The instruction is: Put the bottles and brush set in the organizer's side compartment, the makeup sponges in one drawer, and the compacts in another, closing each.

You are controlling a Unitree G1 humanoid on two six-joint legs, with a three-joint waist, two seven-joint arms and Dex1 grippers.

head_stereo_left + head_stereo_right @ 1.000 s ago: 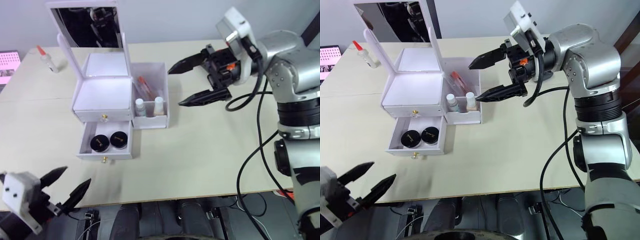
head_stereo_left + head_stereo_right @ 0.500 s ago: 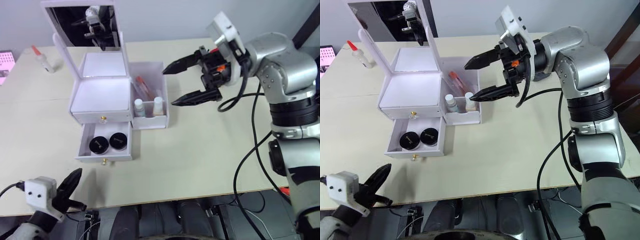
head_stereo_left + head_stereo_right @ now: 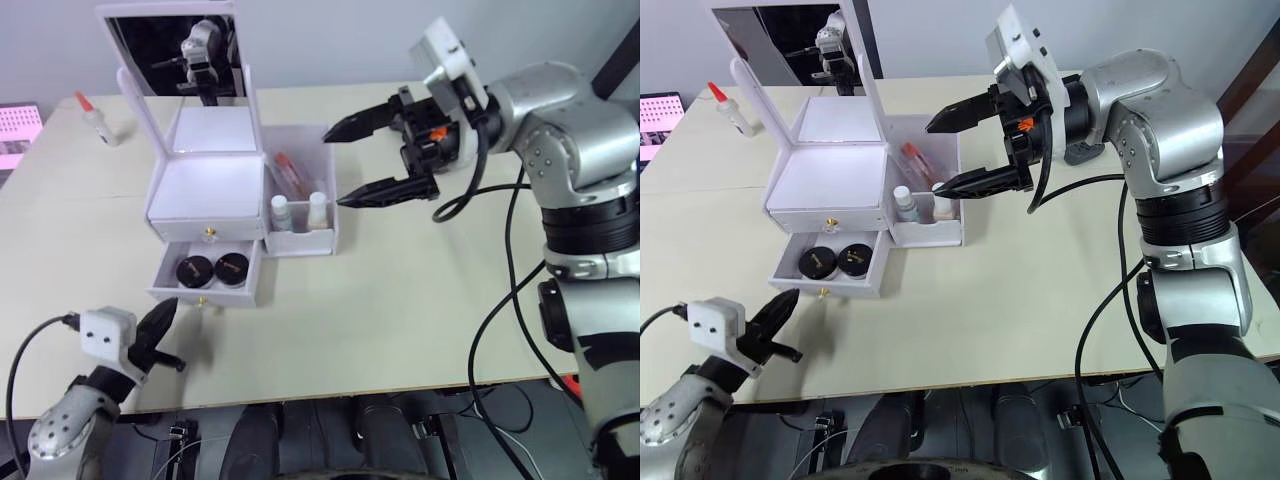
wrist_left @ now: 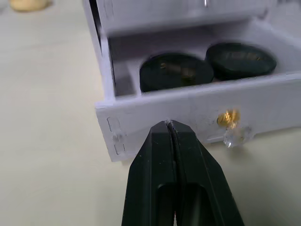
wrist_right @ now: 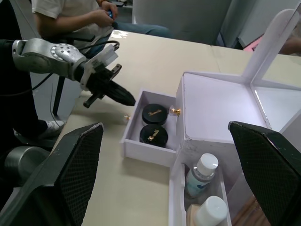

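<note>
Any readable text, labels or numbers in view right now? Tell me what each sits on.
None can be read.
Compacts: gold marks on the black lids, too small to read.
Bottles in the side compartment: no legible label.
Pink-and-white screen at the table's far left edge: dotted pattern, nothing readable.
Red-capped bottle: no legible label.

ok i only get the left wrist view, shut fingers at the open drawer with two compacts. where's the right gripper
observer: The right gripper hangs open above the table, by the side compartment.
operator: what's in that compartment
observer: Two bottles upright at its front, the brush set lying behind them.
operator: anything loose elsewhere
observer: A red-capped bottle stands on the table, far left of the organizer.
</note>
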